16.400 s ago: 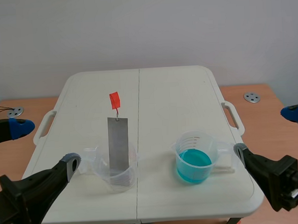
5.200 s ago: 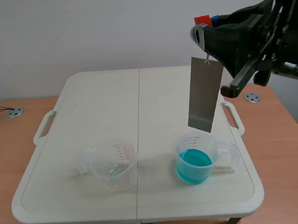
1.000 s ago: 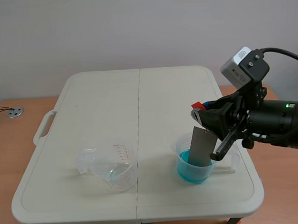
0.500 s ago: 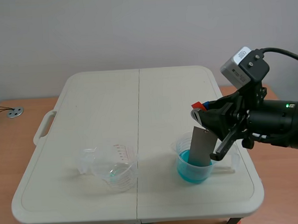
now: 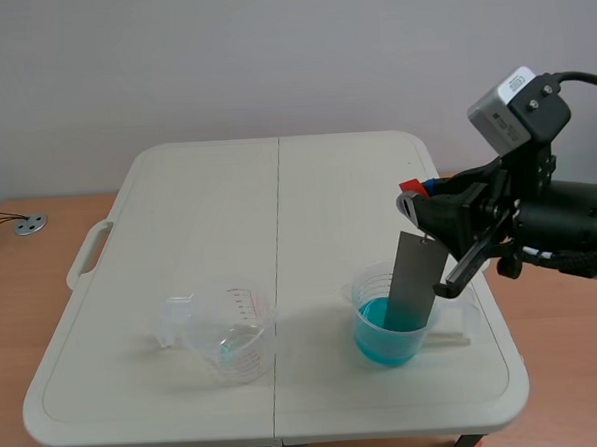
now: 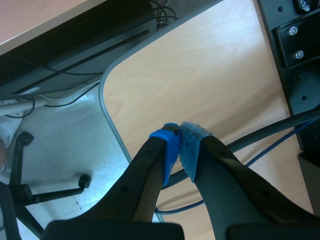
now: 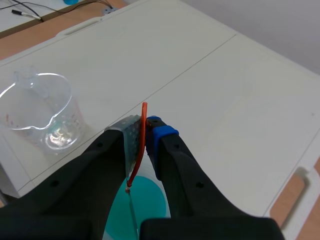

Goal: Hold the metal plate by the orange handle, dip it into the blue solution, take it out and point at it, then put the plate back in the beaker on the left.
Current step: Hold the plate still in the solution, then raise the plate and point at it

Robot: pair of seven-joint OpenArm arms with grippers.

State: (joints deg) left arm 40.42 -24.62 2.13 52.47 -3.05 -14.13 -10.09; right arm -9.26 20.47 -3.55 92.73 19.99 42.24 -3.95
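Right pincer [image 7: 146, 125] grips the orange handle [image 7: 144, 116]. The metal plate [image 5: 420, 277] hangs under it, edge-on from the wrist, its lower end inside the beaker [image 5: 366, 286]; contact with the blue solution [image 5: 375, 337] is unclear. Left pincer [image 6: 179, 136] is closed and empty.

The right gripper [image 7: 145, 129] shows matt black fingers and soft dotted pads pinching the thin, smooth orange handle [image 7: 144, 112], and below them hangs the metal plate [image 5: 422, 280], dull brushed grey. Under the fingers, the blue solution [image 5: 382, 326] lies glassy in a clear plastic beaker [image 5: 366, 283]; off beside them, the empty beaker [image 5: 229, 327] is equally clear and glossy on the matt off-white table [image 5: 278, 205].
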